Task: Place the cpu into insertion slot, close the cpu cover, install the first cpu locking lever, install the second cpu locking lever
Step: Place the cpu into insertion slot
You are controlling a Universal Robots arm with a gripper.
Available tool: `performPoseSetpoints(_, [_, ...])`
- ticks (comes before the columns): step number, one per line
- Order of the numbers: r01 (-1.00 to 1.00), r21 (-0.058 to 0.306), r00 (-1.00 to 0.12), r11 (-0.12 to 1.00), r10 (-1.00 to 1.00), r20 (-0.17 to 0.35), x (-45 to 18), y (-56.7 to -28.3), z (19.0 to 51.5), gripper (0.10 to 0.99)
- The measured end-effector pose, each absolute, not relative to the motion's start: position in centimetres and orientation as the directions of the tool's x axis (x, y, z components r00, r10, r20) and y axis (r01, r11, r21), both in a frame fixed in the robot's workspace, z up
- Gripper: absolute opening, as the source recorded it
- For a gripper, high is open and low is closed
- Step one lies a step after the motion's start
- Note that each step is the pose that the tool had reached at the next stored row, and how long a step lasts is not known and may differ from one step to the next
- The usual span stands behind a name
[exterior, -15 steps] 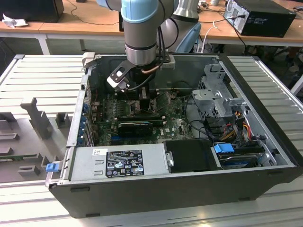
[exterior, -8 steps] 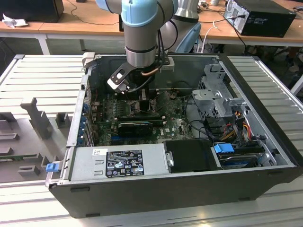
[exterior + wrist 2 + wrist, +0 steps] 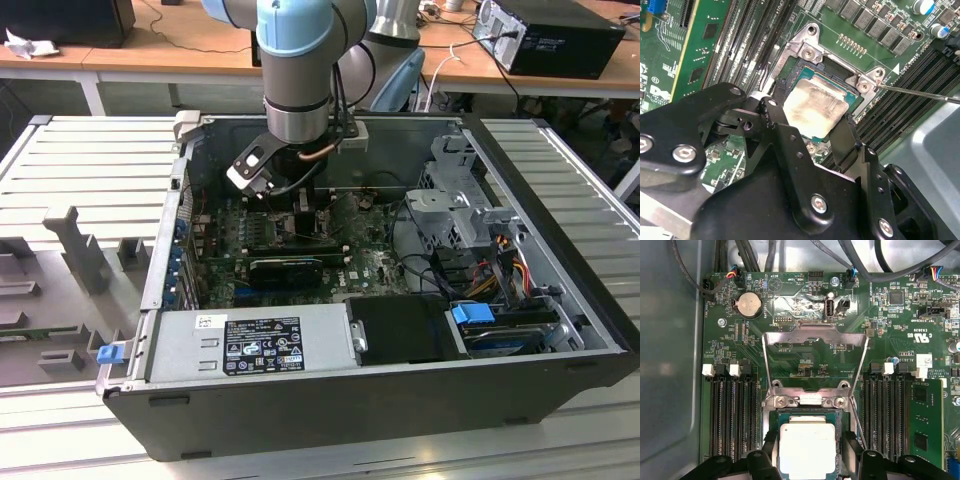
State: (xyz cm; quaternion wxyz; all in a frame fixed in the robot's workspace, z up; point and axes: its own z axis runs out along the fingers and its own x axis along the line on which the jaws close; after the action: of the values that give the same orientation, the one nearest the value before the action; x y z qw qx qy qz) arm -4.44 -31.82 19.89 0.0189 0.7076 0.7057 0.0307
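Observation:
The cpu [image 3: 815,106], a pale silver square chip on a green base, lies level in the insertion slot [image 3: 810,42] of the green board. My gripper [image 3: 810,122] is open above it, one black finger by each of two opposite edges. In the first wrist view the cpu [image 3: 807,445] sits between the same fingers [image 3: 769,452]. Beyond it the cpu cover [image 3: 815,337], a thin silver frame, stands swung up off the slot [image 3: 807,400]. A thin wire locking lever [image 3: 920,93] juts out beside the socket. In the exterior view the gripper [image 3: 290,212] reaches down inside the open computer case.
Long black memory slots [image 3: 732,415] flank the socket on both sides, and a memory stick [image 3: 926,425] stands in one. Cables [image 3: 755,255] hang over the board's far edge. The case holds a power supply [image 3: 250,345], a drive cage [image 3: 455,215] and a black card [image 3: 285,268].

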Motion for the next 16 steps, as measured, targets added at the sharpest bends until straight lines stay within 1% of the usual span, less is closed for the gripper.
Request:
performPoseSetpoints(3, [0.998,0.07,0.002,-0.003,1.0,0.016,-4.44,-31.84,19.87,0.62])
performPoseSetpoints(6, [0.998,0.07,0.002,-0.002,1.0,0.003,-4.44,-31.85,19.87,0.62])
performPoseSetpoints(7, [0.998,0.07,0.002,-0.002,1.0,0.003,-4.44,-31.85,19.88,0.604])
performPoseSetpoints(8, [0.998,0.07,0.002,-0.002,1.0,0.003,-4.43,-31.85,19.88,0.537])
performPoseSetpoints(16, [0.998,0.07,0.002,-0.003,1.0,0.017,-4.43,-31.85,19.87,0.537])
